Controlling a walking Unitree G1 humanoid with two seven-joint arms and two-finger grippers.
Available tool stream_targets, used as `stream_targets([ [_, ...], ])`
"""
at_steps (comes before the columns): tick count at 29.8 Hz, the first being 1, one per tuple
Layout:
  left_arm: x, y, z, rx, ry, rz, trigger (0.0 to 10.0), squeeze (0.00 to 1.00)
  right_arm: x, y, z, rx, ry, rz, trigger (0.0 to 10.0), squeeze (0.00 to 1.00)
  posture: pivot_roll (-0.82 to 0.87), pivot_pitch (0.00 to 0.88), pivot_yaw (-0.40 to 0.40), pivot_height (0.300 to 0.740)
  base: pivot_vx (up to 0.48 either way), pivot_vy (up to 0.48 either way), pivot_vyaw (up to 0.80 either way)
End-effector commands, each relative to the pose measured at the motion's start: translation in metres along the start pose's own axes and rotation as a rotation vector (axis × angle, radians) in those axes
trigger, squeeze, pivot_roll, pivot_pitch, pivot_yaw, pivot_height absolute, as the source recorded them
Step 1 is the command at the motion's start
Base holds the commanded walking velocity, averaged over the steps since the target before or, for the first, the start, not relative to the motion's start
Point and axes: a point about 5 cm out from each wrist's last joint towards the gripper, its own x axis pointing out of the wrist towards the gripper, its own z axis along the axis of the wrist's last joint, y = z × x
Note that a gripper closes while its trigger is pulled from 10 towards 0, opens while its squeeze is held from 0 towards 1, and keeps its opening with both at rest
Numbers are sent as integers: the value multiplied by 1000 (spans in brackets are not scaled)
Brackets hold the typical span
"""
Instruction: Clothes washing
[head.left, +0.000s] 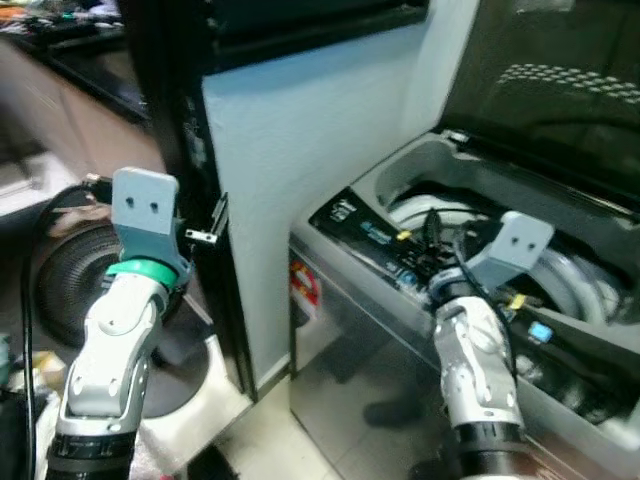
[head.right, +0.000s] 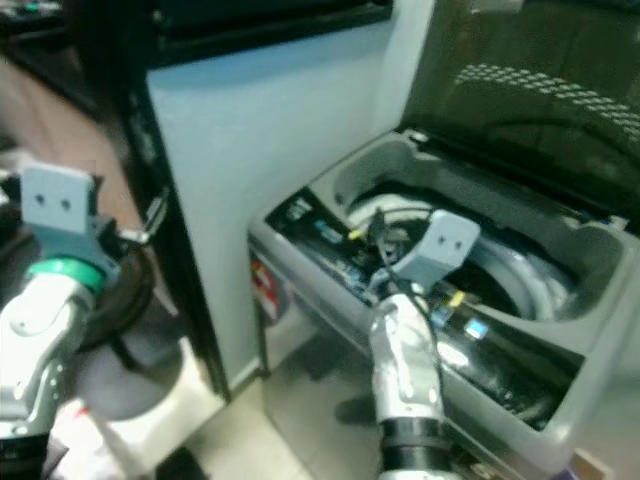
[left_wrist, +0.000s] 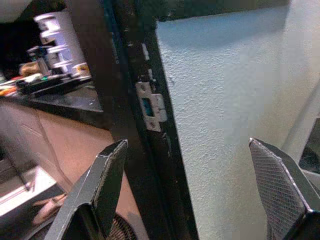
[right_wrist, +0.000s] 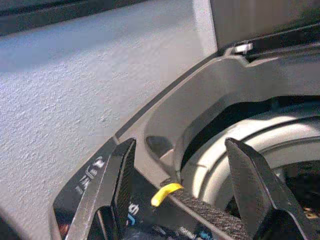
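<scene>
The washing machine (head.left: 420, 300) stands beside a white wall (head.left: 300, 170), with its dark lid (head.right: 540, 90) raised and the drum (head.right: 520, 280) open from the top. The right gripper (right_wrist: 182, 190) hangs over the front rim of the machine, just above the black control panel (head.left: 370, 240), and its fingers (right_wrist: 122, 185) are spread wide with nothing between them. The left gripper (left_wrist: 197, 190) is raised well apart from the machine, before a dark door frame (left_wrist: 135, 100), also wide open and empty.

I judge that the clothes will be soft, light and floppy; they will hang down and can slip, so it is better to pinch a thick fold in the middle than a thin edge. The machine itself is stiff and heavy, and the lid looks like a smooth, maybe fragile, panel.

Much is hard to see. The inside of the drum is dark, and I cannot tell if any clothes lie in it. A yellow tab (right_wrist: 165, 192) and a woven dark strip (right_wrist: 210, 212) lie on the rim, but what they belong to is not clear. The eye views are blurred.
</scene>
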Motion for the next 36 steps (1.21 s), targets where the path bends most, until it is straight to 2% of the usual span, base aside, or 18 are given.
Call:
stream_targets([
  [1, -1, -3, -2, -6, 15, -8, 10000, 0, 0, -4, -1, -4, 4, -11, 10000, 0, 91, 0, 28, 740, 0, 0, 775],
  [21, 1, -2, 1, 6, 10, -7, 10000, 0, -2, 3, -5, 15, 13, 37, 10000, 0, 98, 0, 30, 740, 0, 0, 775],
  [26, 8, -8, 20, 15, -53, -32, 10000, 0, -2, 6, -1, 32, -6, 61, 10000, 0, 95, 0, 31, 740, 0, 0, 774],
  [36, 11, -9, 25, 18, -71, -33, 10000, 0, -2, 6, -1, 37, -10, 60, 10000, 0, 88, 0, 33, 740, 0, 0, 753],
])
